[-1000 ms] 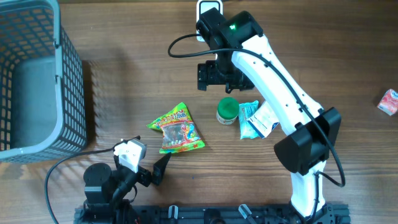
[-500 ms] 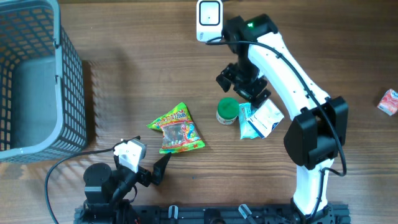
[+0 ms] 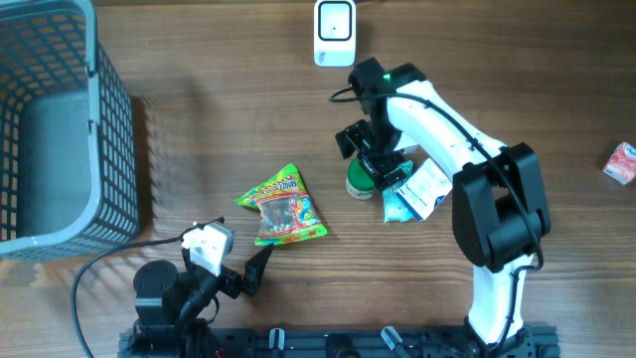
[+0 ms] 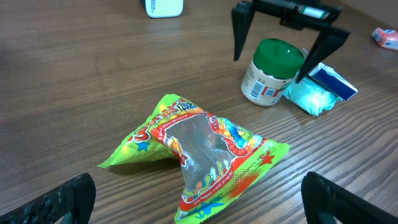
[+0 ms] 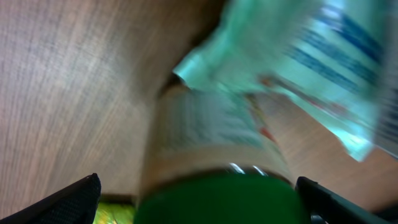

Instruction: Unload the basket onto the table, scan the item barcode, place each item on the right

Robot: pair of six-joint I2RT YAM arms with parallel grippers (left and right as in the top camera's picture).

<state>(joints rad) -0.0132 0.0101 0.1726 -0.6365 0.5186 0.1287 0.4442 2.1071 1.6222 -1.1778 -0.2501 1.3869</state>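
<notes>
A small jar with a green lid [image 3: 361, 180] stands mid-table, next to a teal packet [image 3: 414, 192]. My right gripper [image 3: 374, 155] hangs open just over the jar; in the right wrist view the green lid [image 5: 217, 193] fills the gap between its wide-apart fingers, blurred. The left wrist view shows those dark fingers [image 4: 240, 30] straddling the jar [image 4: 271, 73] from above. A green candy bag [image 3: 283, 206] lies flat to the left. My left gripper [image 3: 238, 270] rests open near the front edge, facing the bag [image 4: 205, 152]. The white scanner [image 3: 334, 33] stands at the far edge.
A grey-blue mesh basket [image 3: 109, 119] fills the far left corner. A small red carton [image 3: 621, 162] lies at the right edge. A black cable runs beside the right arm's upper link.
The right arm has swung back from beside the scanner and come down over the green-lidded jar, still open. The left arm and the items on the table have not moved.
</notes>
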